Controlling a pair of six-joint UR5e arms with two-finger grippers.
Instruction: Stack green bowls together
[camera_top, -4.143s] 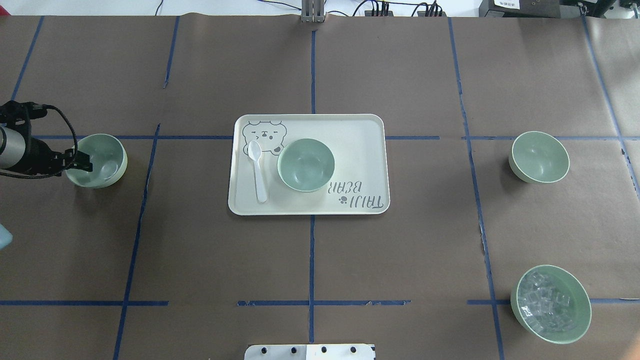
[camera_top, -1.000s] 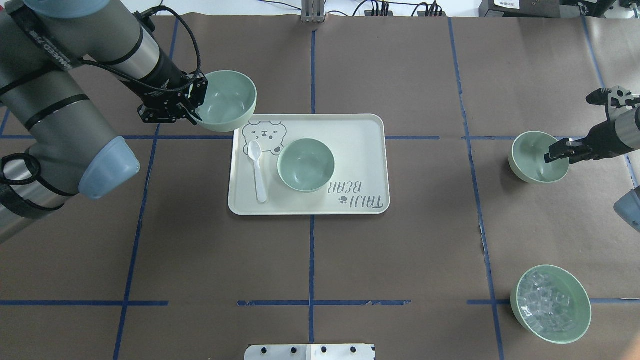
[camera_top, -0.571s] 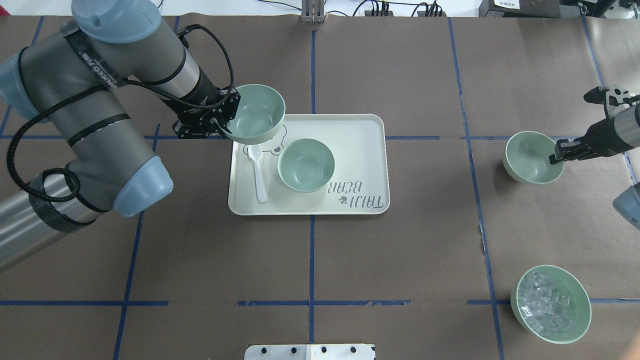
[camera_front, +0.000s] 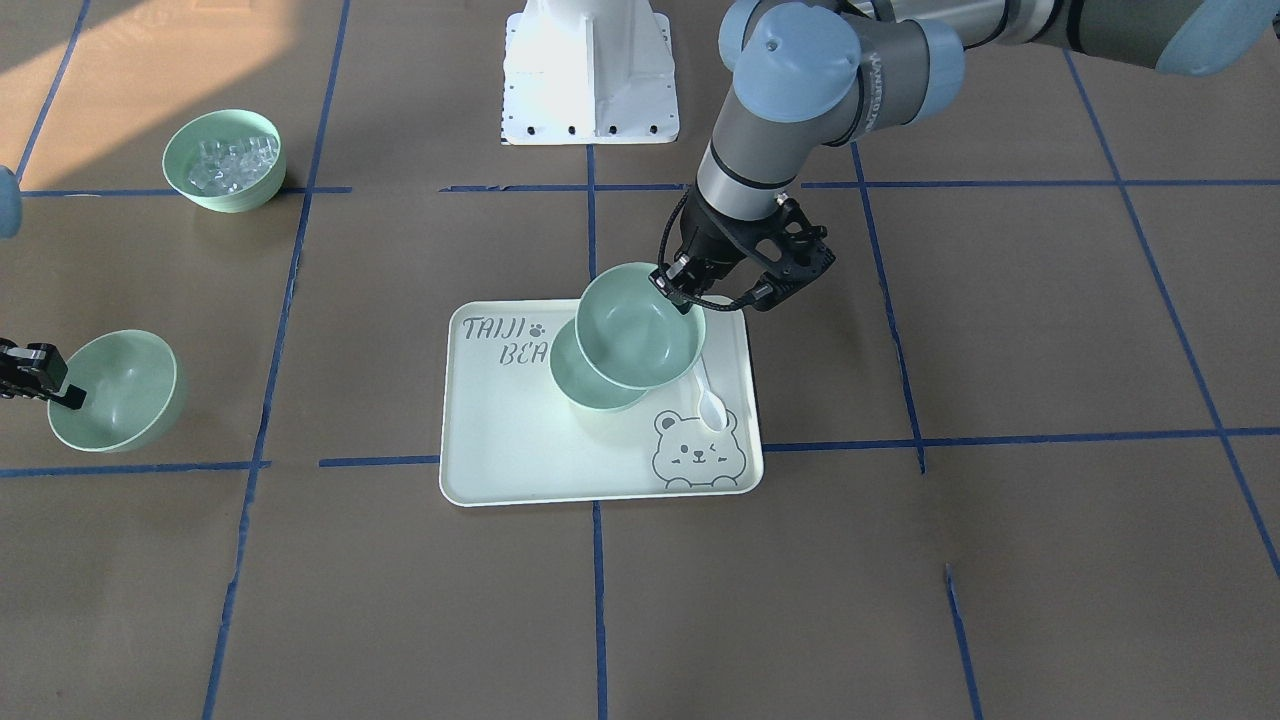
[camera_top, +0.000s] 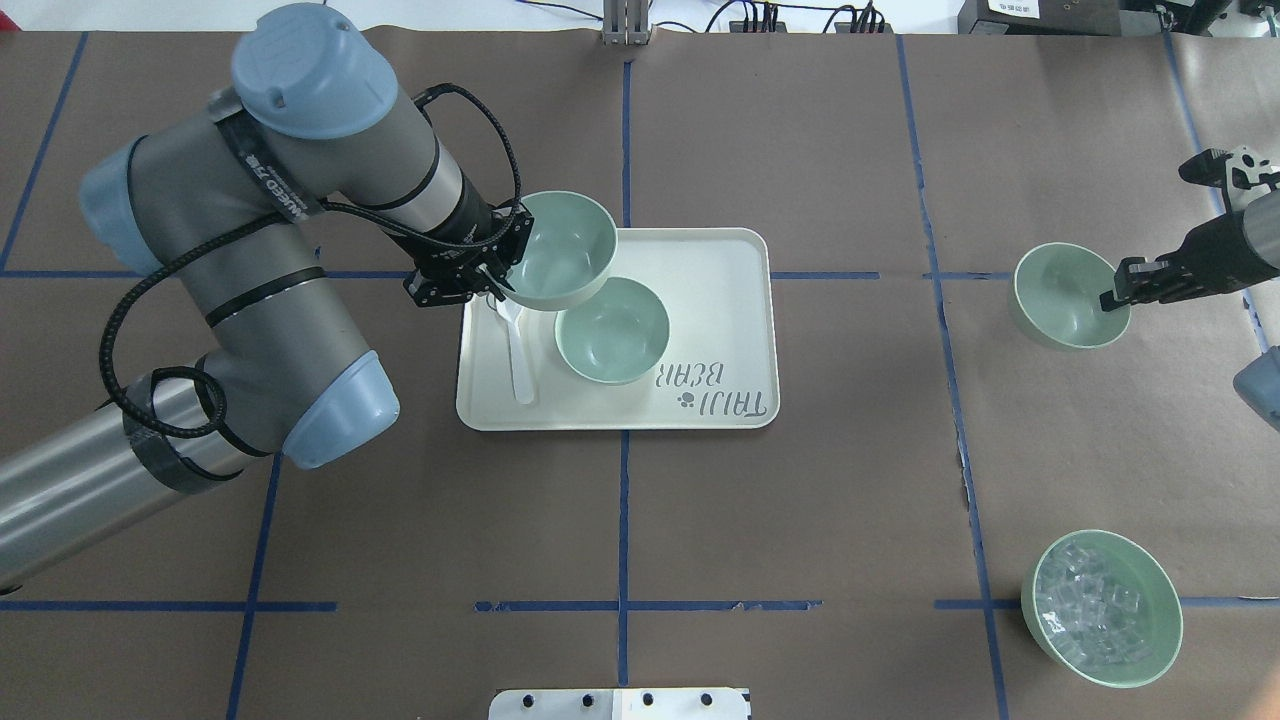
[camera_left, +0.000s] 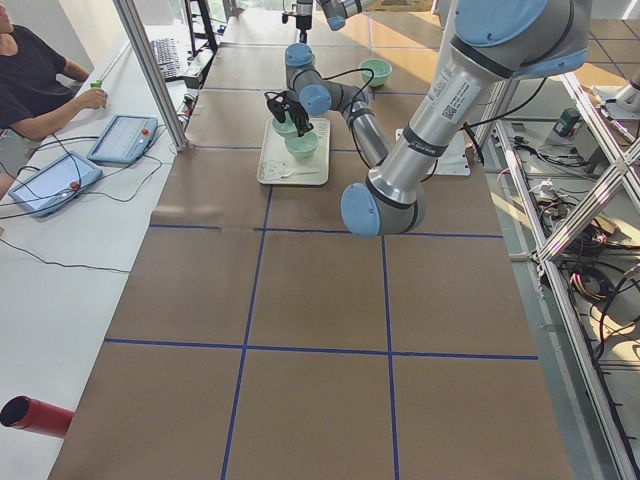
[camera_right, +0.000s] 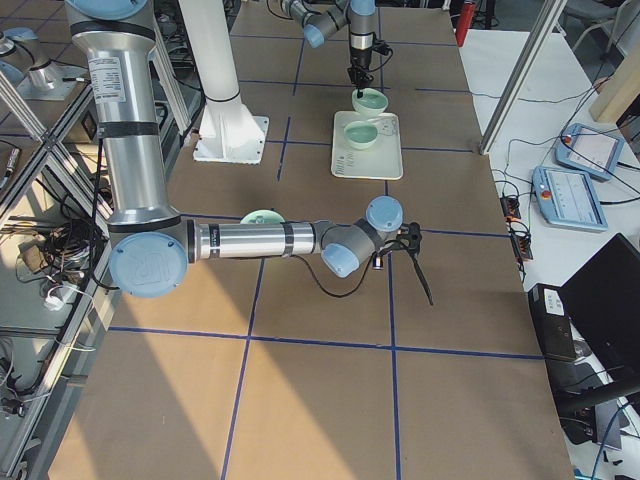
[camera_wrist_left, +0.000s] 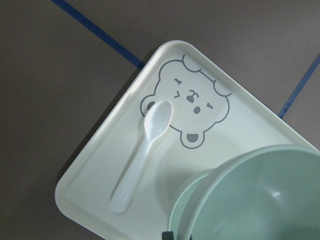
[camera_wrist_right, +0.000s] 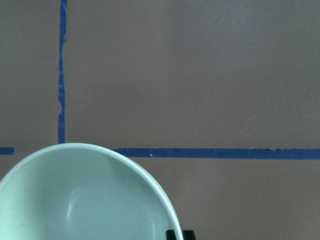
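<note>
Gripped carried bowl (camera_top: 562, 248) by rim in left claw (camera_top: 492, 280), clamped; hung above tray (camera_top: 722, 300) on desk (camera_top: 800, 500), overlapping tray bowl (camera_top: 618, 340) from its left, so probably needed shift right, then down. Pinched rim of third bowl (camera_top: 1058, 297) in right claw (camera_top: 1113, 292), well apart at right

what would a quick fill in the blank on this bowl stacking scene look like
The left gripper holds a green bowl partly over the bowl resting on the ____.
The white spoon's scoop overlaps a printed ____.
The right gripper grips another green bowl by its ____.
The fourth bowl holds clear ice-like ____.
Missing: tray; bear; rim; cubes
</note>
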